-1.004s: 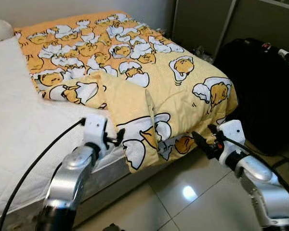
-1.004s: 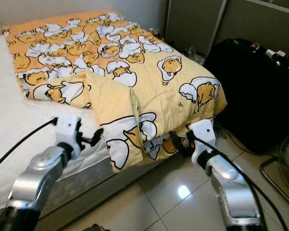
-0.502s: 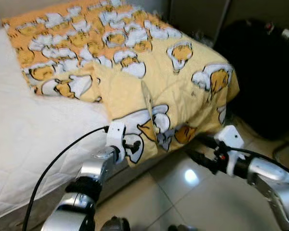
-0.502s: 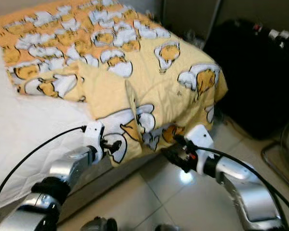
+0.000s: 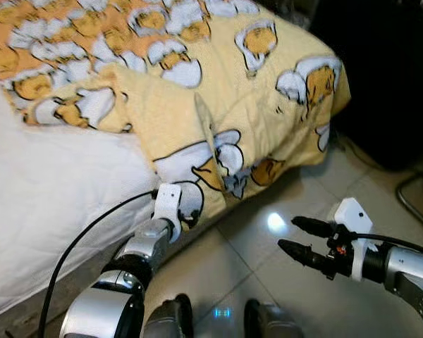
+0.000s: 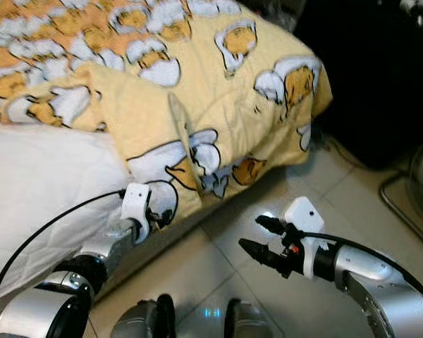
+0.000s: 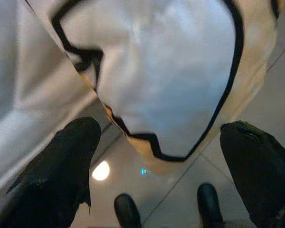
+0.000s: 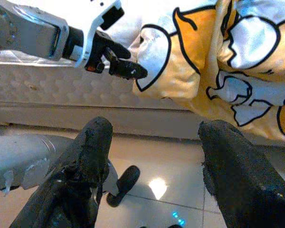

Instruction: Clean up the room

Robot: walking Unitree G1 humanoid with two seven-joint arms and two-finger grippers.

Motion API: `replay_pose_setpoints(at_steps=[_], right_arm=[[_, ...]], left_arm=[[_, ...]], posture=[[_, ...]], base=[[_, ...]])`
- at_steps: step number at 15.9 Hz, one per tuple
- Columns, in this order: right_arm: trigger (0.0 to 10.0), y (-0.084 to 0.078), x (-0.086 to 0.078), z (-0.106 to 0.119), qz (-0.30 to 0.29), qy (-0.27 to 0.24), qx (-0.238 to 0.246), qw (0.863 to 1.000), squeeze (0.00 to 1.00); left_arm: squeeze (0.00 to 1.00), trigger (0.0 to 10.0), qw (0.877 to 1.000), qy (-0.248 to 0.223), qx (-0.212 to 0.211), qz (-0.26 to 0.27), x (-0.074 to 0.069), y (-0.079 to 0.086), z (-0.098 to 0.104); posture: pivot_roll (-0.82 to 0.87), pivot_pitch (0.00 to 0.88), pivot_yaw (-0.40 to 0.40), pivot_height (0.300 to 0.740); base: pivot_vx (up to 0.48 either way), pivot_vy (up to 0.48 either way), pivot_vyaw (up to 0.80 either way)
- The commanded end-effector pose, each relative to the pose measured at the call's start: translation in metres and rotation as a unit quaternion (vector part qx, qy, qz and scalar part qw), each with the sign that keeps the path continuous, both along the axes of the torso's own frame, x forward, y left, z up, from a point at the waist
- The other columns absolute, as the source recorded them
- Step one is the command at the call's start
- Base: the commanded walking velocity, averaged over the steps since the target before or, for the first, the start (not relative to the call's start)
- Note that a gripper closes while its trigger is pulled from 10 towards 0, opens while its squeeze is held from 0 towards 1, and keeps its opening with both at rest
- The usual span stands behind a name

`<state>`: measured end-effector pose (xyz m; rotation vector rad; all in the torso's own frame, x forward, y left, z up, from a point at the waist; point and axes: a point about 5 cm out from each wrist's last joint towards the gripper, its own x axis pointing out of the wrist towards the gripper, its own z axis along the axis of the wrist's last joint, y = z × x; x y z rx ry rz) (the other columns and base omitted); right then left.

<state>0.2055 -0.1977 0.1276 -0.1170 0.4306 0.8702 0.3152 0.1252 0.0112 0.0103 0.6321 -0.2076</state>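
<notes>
1. Yellow and soft, the blanket (image 5: 218,105) lies on the bed (image 5: 49,204) with cartoon egg pictures all over it. One corner hangs down over the bed's edge toward the floor (image 5: 268,274)
2. Its hanging corner (image 5: 190,204) is the part that counts. It droops straight down, so its long way runs up and down, with its tip lowest
3. Right at that corner is the left gripper (image 5: 187,215). In the left wrist view its two black fingers (image 7: 61,161) are wide apart with the corner between them, not yet pinched
4. Low over the floor, well apart from the blanket, is the right gripper (image 5: 296,236). Its fingers are apart too and it holds nothing. The blanket lies up and to the left of it
5. So the left arm is much nearer, and I think it should take the corner first
6. The blanket looks puffy and floppy, so it will likely bend and sag when lifted. The bed sheet is white and quilted with small bumps
7. Shiny tiles cover the floor and a light spot glints on them. A big black bag (image 5: 388,70) stands past the end of the bed
</notes>
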Motion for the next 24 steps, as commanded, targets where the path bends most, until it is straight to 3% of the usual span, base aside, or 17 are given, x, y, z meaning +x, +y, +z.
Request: replay_pose_setpoints(at_steps=[1,10,11,13,14,15,19,24], right_arm=[[10.0,0.0,-0.005,0.006,0.001,0.001,0.005,1.0,0.0],[10.0,0.001,-0.019,0.022,-0.002,-0.002,0.008,1.0,0.0],[10.0,0.002,-0.021,0.024,-0.004,-0.004,0.01,1.0,0.0],[10.0,0.003,-0.024,0.026,-0.007,-0.003,0.012,1.0,0.0],[10.0,0.003,-0.024,0.026,-0.008,-0.002,0.013,1.0,0.0],[10.0,0.004,-0.025,0.026,-0.009,-0.002,0.013,1.0,0.0],[10.0,0.007,-0.027,0.028,-0.01,0.0,0.016,1.0,0.0],[10.0,0.009,-0.028,0.026,-0.008,0.005,0.019,1.0,0.0]], left_arm=[[0.0,10.0,1.0,0.004,0.005,0.006,-0.002,0.003,-0.003],[0.0,10.0,1.0,-0.003,0.003,0.01,0.002,-0.003,0.0],[0.0,4.8,1.0,-0.007,0.002,0.013,0.004,-0.002,0.002],[0.0,2.5,1.0,-0.014,-0.002,0.01,0.006,-0.004,0.005],[0.0,2.5,1.0,-0.014,-0.001,0.009,0.006,-0.004,0.005],[0.0,0.0,1.0,-0.014,-0.002,0.008,0.007,-0.006,0.006],[0.0,0.0,1.0,-0.02,-0.012,0.009,0.009,-0.011,0.008],[0.0,0.0,0.999,-0.035,-0.024,0.026,0.012,-0.006,0.013]], posture=[[-0.23,0.283,0.081,0.74],[-0.3,0.328,0.108,0.74],[-0.31,0.335,0.113,0.74],[-0.31,0.338,0.114,0.74],[-0.31,0.338,0.114,0.74],[-0.32,0.338,0.114,0.74],[-0.33,0.333,0.114,0.74],[-0.32,0.332,0.109,0.74]], base=[[0.0,0.0,0.0],[0.0,0.0,0.0],[0.0,0.0,0.0],[0.0,0.0,0.0],[0.0,0.0,0.0],[0.0,0.0,0.0],[0.0,0.0,0.0],[0.0,0.0,0.0]])
